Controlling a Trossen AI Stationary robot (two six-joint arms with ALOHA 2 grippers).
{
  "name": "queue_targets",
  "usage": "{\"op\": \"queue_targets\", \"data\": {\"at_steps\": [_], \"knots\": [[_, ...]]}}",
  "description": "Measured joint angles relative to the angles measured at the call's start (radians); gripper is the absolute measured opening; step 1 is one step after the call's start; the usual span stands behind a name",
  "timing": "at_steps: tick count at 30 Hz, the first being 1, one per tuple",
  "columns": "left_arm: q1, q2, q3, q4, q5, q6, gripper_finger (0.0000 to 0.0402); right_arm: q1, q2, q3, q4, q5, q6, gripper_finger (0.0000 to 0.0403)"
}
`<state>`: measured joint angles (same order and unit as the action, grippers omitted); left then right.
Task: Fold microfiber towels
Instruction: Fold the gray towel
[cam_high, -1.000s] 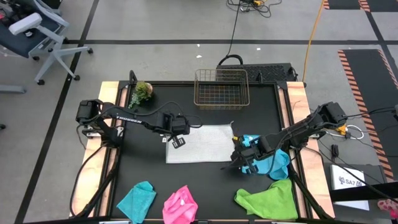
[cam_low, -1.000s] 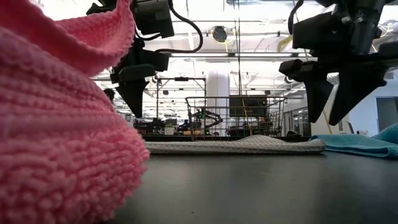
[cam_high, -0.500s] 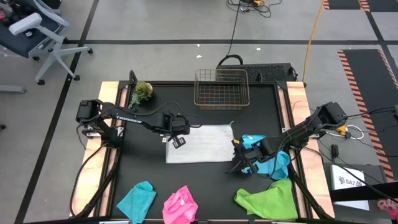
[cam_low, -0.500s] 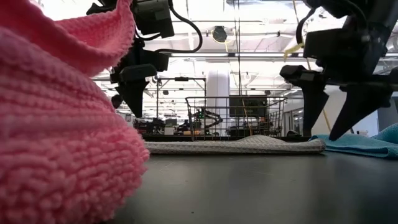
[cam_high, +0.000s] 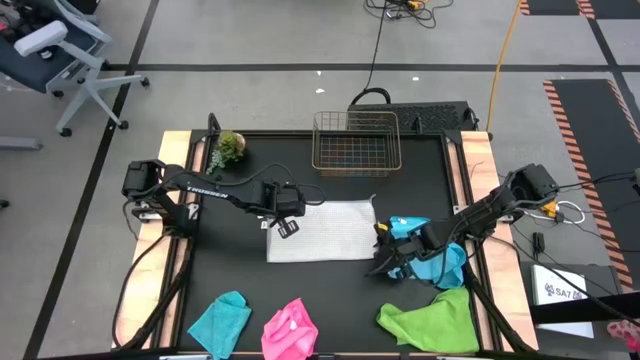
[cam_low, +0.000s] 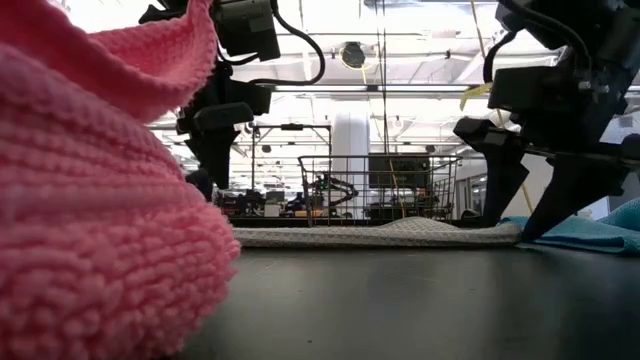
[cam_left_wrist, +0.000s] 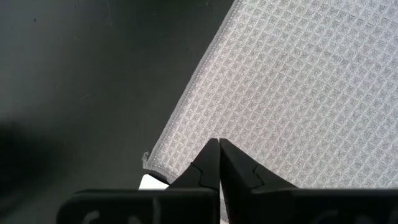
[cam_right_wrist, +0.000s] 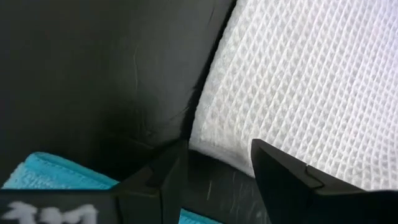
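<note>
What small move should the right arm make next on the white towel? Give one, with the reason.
Probably close the right gripper on the near right corner of the white towel. Its jaws stand open, down at the mat, astride that corner's edge. The left gripper is shut, above the towel's left edge and gripping nothing.

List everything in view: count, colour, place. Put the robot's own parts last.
white towel: 1, white, flat at the table's middle
sky blue towel: 1, sky blue, bunched at the right edge
lime green towel: 1, lime green, near right corner
hot pink towel: 1, pink, near edge, middle
teal towel: 1, teal, near edge, left of the pink one
wire basket: 1, metal, far edge
plant: 1, green, far left corner
table: 1, black top
office chair: 1, grey, on the floor far left
left gripper: shut, over the white towel's left edge
right gripper: open, at the white towel's near right corner
</note>
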<state>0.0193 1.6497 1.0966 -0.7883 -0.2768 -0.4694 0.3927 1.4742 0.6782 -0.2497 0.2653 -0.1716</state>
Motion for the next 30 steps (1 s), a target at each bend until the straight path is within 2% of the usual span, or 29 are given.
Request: {"op": "queue_targets", "data": {"at_steps": [6,12,18,25,30], "knots": [[0.0,0.0,0.0,0.0,0.0,0.0,0.0019,0.0,-0.001,-0.031,0.057,0.001,0.004,0.0169],[0.0,0.0,0.0,0.0,0.0,0.0,0.0005,-0.001,0.0,-0.032,0.067,0.027,0.006,0.0161],[0.0,0.0,0.0,0.0,0.0,0.0,0.0015,-0.008,0.0,-0.032,0.067,0.027,0.023,0.0108],[0.0,0.0,0.0,-0.012,0.007,-0.005,0.001,-0.008,0.0,-0.025,0.042,0.021,0.093,0.001],[0.0,0.0,0.0,-0.032,0.011,-0.006,0.0008,-0.008,-0.001,0.02,-0.171,0.022,0.159,0.0003]]}}
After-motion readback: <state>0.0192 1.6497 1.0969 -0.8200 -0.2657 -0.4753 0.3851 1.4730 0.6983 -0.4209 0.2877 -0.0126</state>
